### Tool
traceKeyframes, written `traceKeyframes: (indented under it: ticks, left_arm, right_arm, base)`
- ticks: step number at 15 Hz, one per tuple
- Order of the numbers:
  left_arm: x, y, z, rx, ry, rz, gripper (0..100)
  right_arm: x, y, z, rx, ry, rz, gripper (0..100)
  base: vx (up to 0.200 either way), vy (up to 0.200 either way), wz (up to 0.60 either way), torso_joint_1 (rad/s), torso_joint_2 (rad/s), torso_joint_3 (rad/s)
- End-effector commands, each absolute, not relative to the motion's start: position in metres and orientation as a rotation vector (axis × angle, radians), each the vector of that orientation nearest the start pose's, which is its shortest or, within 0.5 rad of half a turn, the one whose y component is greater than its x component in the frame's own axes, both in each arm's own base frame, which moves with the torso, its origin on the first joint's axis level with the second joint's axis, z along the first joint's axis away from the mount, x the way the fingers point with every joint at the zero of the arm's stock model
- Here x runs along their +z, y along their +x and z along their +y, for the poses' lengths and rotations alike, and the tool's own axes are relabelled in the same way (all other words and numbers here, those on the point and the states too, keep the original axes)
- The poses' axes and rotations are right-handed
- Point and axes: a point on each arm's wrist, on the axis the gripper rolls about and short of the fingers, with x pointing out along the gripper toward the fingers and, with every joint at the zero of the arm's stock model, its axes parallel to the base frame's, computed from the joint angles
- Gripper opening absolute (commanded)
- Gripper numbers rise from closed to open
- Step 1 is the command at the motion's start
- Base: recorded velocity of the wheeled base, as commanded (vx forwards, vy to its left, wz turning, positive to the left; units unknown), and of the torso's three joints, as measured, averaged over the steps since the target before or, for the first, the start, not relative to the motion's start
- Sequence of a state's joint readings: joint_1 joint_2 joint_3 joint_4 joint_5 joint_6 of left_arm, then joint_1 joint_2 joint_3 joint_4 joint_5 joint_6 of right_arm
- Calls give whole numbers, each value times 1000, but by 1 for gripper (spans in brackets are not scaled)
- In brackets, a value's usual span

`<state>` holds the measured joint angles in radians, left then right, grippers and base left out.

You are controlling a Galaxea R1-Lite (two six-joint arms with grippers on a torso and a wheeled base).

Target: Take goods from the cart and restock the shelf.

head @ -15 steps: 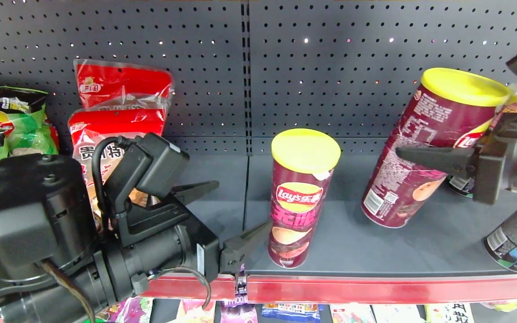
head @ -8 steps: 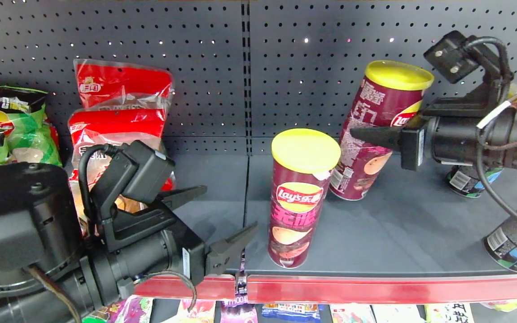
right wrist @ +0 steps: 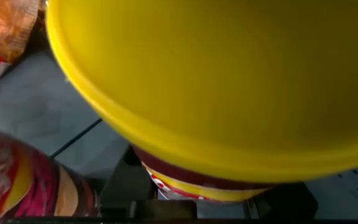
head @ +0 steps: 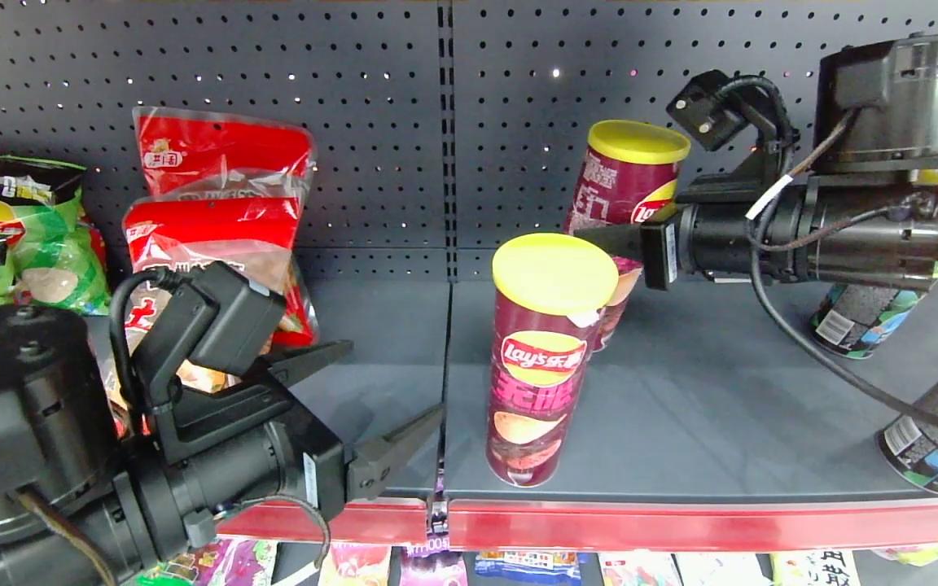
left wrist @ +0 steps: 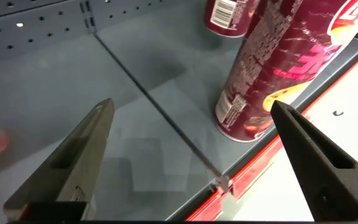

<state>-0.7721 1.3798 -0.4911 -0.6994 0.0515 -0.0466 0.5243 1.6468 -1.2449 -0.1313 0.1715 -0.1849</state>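
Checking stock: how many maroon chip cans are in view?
2: front can at the shelf edge; rear can in the right gripper. More may be hidden.

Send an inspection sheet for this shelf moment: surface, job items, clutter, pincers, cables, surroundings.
Surface: grey shelf with red front strip; no spills seen.
Job's things: standing chip can upright near the front edge; held chip can tilted behind it, base showing.
Clutter: red snack bags and green chip bags at left; dark cans at right.
Grippers: right pincer shut on held chip can; left pincer open, empty, left of the standing chip can.
Cables: black cable droops from the right arm above the shelf.
Surroundings: pegboard back panel; packets on the level below.
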Motion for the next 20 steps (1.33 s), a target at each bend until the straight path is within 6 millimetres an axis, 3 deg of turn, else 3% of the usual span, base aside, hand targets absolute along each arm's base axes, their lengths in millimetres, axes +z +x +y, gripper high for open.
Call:
traceKeyframes:
  ticks: [1, 8, 13, 20]
  left_arm:
    - [189, 151, -144, -707, 27, 184, 100]
    - [188, 151, -138, -687, 26, 187, 100]
    - [185, 151, -135, -676, 29, 195, 100]
    - [185, 151, -135, -676, 29, 195, 100]
  right_arm:
    - [267, 275, 167, 726, -227, 225, 0]
    - [253, 296, 182, 732, -232, 256, 0]
    - [255, 311, 191, 729, -204, 243, 0]
    - [249, 311, 196, 738, -198, 264, 0]
  base:
    - [0, 0, 0, 0, 0, 0]
    - [0, 0, 0, 0, 0, 0]
    - [0, 0, 0, 0, 0, 0]
    - [0, 0, 0, 0, 0, 0]
